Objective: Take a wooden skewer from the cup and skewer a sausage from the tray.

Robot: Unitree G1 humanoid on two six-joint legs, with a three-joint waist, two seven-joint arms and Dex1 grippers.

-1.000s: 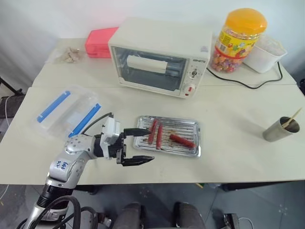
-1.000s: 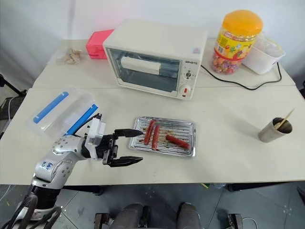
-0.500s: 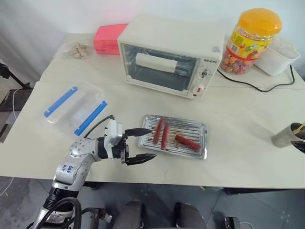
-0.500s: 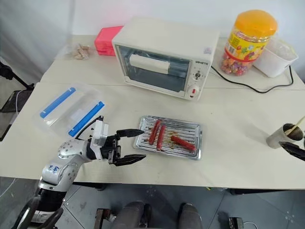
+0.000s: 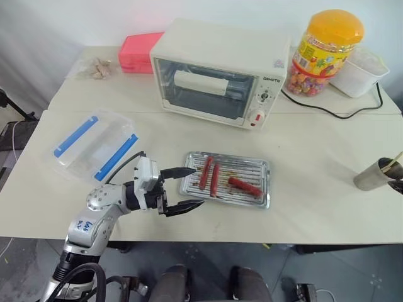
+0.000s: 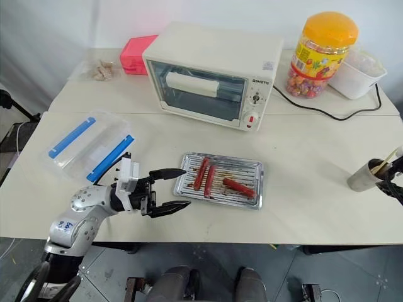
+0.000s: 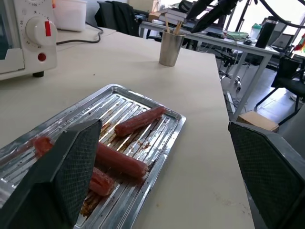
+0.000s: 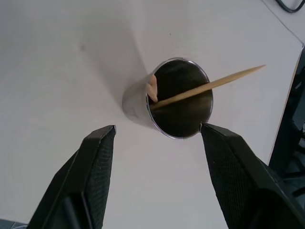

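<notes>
Right tool (image 8: 157, 143) now above cup (image 8: 143, 102) (skewer (image 8: 209, 85) inside).

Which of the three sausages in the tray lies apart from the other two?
One sausage lies alone toward the tray's right side; the two slimmer sausages lie side by side at the left end.

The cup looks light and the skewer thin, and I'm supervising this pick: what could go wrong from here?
1. The right gripper has its fingers apart just short of the cup; a low approach could knock it over.
2. The wooden skewer leans across the rim, so closing fingers may miss it.
3. The sausage lies loose on the tray and might roll when pierced.
</notes>
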